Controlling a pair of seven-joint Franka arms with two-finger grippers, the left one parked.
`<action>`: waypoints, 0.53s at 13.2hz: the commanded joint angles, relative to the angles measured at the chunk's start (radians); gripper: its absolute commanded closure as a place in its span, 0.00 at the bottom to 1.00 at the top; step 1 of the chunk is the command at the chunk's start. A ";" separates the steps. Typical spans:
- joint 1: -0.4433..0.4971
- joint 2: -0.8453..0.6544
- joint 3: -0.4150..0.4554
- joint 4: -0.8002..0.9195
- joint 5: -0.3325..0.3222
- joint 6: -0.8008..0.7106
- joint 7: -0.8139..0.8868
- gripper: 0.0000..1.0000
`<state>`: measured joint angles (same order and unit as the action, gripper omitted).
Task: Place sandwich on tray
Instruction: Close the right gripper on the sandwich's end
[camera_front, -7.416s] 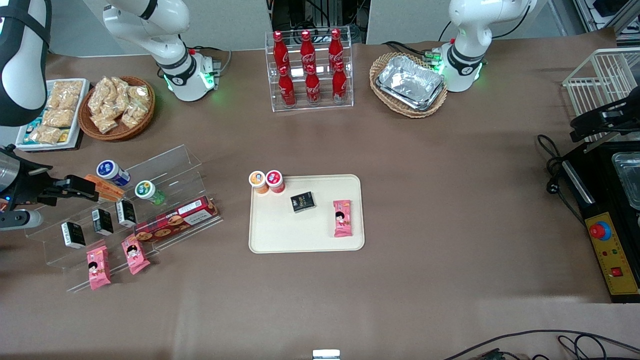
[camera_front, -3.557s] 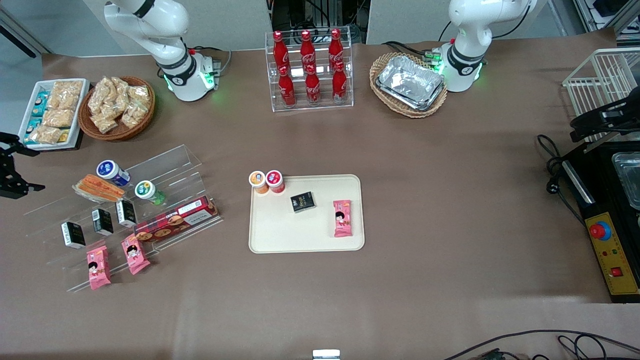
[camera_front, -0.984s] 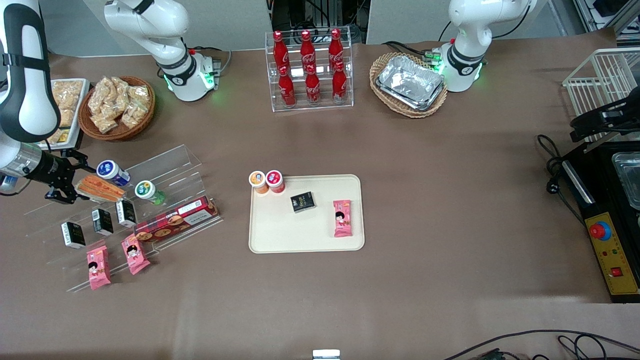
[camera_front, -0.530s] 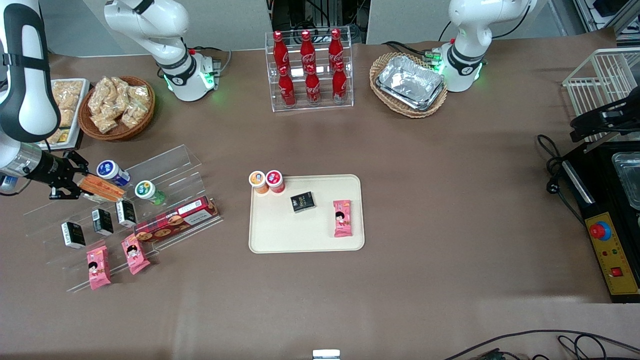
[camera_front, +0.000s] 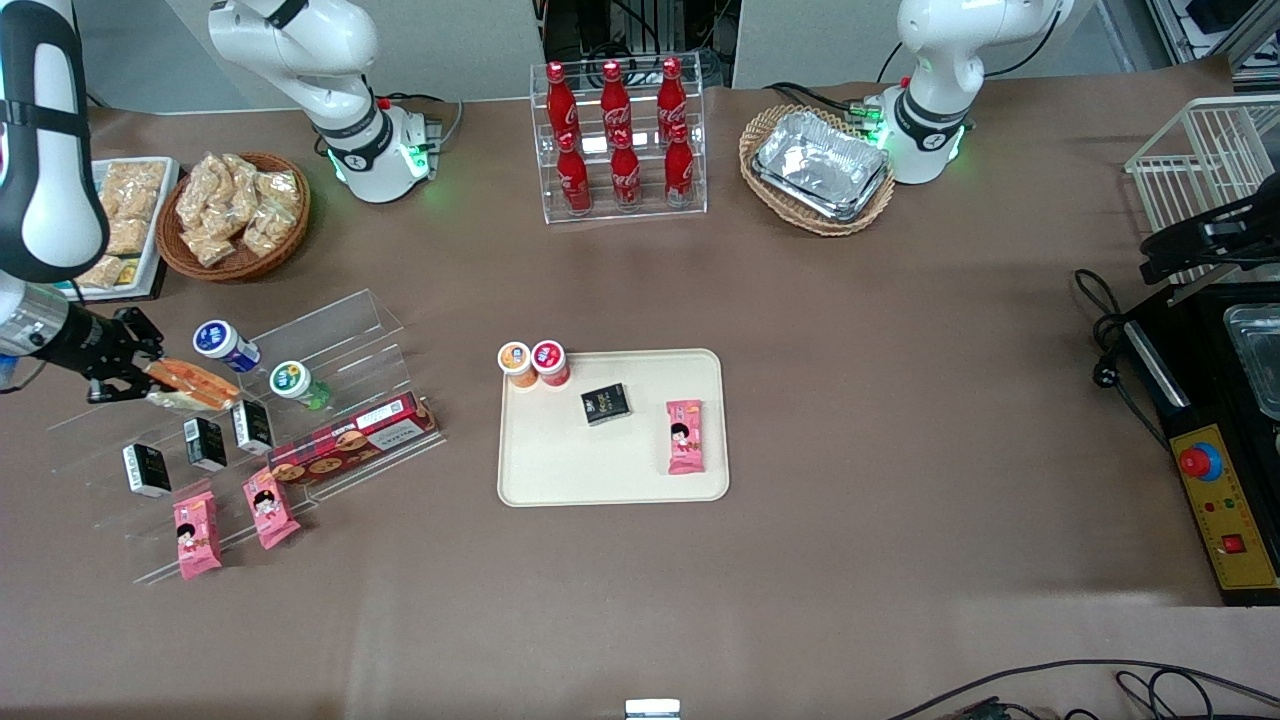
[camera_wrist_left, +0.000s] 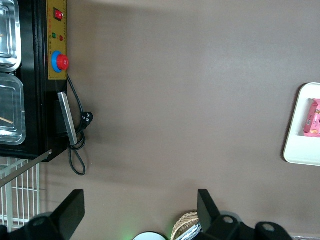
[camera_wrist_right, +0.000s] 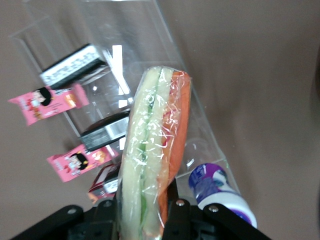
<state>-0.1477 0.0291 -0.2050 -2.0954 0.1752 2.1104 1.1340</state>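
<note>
The sandwich, a plastic-wrapped wedge with pale bread and orange and green filling, hangs tilted over the top step of the clear acrylic shelf at the working arm's end of the table. My right gripper is shut on its wide end. The wrist view shows the sandwich pinched between the black fingers, its tip pointing away from the camera. The cream tray lies flat at the table's middle, well away from the gripper, and its edge shows in the left wrist view.
The shelf carries a blue-lidded jar close beside the sandwich, a green-lidded jar, black cartons, a red biscuit box and pink packets. The tray holds a black carton and a pink packet. Two cups stand at its corner.
The gripper has shut on the sandwich's wide end. The sandwich has shifted slightly toward the working arm's end and now hangs tilted rather than lying flat on the shelf.
</note>
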 joint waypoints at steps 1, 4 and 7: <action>0.005 0.037 0.006 0.142 0.024 -0.128 -0.043 0.61; 0.023 0.037 0.007 0.199 0.026 -0.173 -0.080 0.62; 0.051 0.049 0.010 0.273 0.026 -0.230 -0.194 0.62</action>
<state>-0.1149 0.0438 -0.1937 -1.9157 0.1753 1.9449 1.0615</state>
